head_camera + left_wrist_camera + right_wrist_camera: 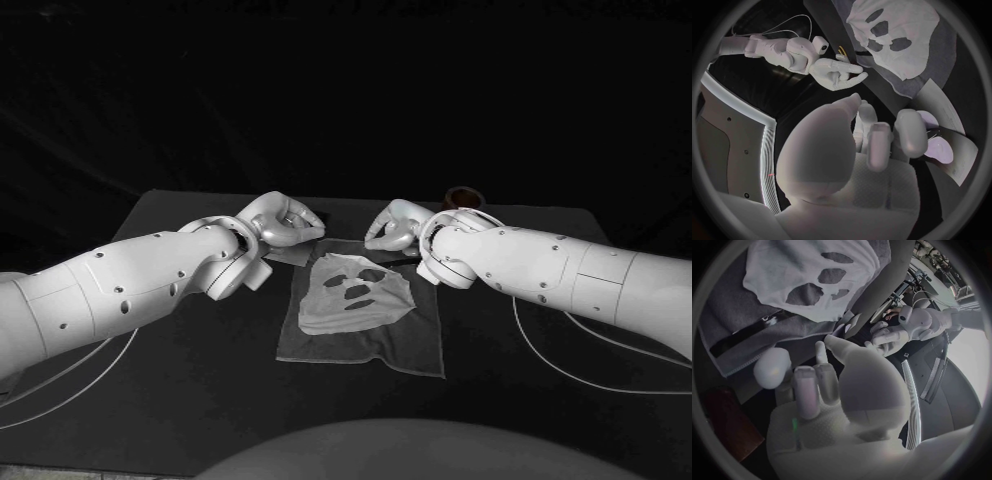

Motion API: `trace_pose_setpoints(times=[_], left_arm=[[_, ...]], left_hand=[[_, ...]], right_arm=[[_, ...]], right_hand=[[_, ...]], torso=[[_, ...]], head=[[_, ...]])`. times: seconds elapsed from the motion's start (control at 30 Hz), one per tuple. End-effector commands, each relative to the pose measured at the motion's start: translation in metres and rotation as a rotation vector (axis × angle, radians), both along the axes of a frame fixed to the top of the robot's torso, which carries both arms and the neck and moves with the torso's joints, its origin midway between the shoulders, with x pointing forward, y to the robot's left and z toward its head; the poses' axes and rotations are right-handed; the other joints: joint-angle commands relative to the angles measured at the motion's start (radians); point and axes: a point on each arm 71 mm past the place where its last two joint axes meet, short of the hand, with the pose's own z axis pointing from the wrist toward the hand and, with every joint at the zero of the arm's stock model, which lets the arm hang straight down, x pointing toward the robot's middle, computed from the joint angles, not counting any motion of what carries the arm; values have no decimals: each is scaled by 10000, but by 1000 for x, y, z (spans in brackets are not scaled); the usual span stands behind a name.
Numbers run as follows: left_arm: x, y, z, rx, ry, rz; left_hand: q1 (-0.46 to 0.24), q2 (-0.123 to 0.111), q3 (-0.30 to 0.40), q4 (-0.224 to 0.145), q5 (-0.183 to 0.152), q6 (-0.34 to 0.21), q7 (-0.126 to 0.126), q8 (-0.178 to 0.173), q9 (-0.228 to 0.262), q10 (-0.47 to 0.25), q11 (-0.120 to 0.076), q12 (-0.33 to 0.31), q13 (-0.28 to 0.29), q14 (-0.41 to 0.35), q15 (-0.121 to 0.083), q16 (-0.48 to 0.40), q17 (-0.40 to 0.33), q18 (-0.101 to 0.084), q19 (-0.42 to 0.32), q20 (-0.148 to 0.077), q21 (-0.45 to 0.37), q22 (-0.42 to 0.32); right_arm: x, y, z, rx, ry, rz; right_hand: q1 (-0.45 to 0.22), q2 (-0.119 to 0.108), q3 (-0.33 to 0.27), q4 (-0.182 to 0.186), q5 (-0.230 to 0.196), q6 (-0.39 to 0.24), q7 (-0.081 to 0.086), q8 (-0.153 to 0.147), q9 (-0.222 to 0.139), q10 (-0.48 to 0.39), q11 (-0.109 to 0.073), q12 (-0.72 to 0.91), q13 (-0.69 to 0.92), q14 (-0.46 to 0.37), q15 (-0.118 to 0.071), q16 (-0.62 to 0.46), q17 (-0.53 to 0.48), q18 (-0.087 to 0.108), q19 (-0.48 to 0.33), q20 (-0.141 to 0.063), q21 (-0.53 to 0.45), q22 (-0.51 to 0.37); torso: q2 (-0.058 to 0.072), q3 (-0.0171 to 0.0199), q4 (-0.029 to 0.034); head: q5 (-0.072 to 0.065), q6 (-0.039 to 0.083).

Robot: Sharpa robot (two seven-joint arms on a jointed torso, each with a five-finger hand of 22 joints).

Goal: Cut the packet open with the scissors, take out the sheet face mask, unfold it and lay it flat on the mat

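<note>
Sheet face mask (355, 293) lay flat on the mat (361, 350). At the mat's far end, the left wrist view showed the right hand (833, 74) empty, fingers apart. The left hand (281, 220) was curled; it held nothing.

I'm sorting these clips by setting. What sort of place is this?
Probably a robot lab or test bench, not a home: a black table against a dark backdrop, two cabled white arms, and a mat with a sheet face mask laid on it.
</note>
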Motion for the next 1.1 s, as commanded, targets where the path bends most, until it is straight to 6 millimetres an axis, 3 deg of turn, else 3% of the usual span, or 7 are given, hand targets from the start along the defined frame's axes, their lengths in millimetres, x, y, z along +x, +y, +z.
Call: trace_pose_setpoints(times=[0.03,0.13,0.47,0.7,0.97,1.1], left_arm=[[1,-3,-3,738,76,-181],[2,-5,-3,794,93,-218],[-2,-16,-3,1328,-280,-1037],[-7,-23,-3,2008,-789,-1922],[-11,-28,-5,2248,-933,-2498],[-12,-29,-9,2523,-800,-2776]], left_hand=[[-22,107,93,-29,-14,18,-56,37,12,400,-21,429,712,554,-86,168,1344,-218,195,-27,307,411],[-37,89,128,-60,-14,-26,-54,21,-3,525,-23,596,986,602,-91,213,1458,-222,199,-39,340,436],[58,86,275,-196,-12,-69,-44,6,-23,417,-14,598,983,592,-83,208,1444,-222,180,-40,367,458],[219,219,687,-429,-11,112,-140,72,-19,161,-89,410,777,554,-130,177,1393,-175,39,-61,240,352],[134,266,907,-543,-12,312,-201,192,21,152,-142,354,778,567,-175,188,1449,-168,-3,-102,226,343],[65,243,974,-586,-13,226,-199,148,-1,131,-155,313,747,555,-190,177,1428,-166,-19,-117,221,340]], right_arm=[[-1,0,-9,-449,1092,58],[-1,1,-12,-484,1232,113],[-1,8,-18,-597,1551,391],[0,8,-19,-642,1363,385],[2,9,-18,-650,1081,316],[3,12,-18,-668,923,345]], right_hand=[[-79,-63,-100,41,-95,-164,38,-107,5,532,114,76,1477,938,107,79,2059,-148,94,12,120,156],[-107,-99,-181,66,-186,-250,78,-191,8,544,153,113,1521,944,143,107,2099,-162,109,45,206,272],[-155,-201,-361,106,-211,-448,163,-374,5,543,233,137,1553,953,217,154,2169,-171,91,114,296,399],[-157,-206,-391,115,-205,-449,166,-388,14,556,240,169,1589,967,227,193,2239,-181,108,126,344,469],[66,32,-293,59,-168,-119,82,-279,127,586,179,241,1672,985,197,250,2333,-189,121,134,466,643],[274,266,-112,-36,-292,311,-89,-103,258,620,40,308,1753,990,93,268,2363,-184,101,64,509,711]], torso=[[86,15,-9],[119,20,-12],[140,18,1],[193,-9,16],[224,-11,37],[216,-6,26]], head=[[3,39],[-30,54],[-18,40],[-52,29],[-83,47],[-75,37]])
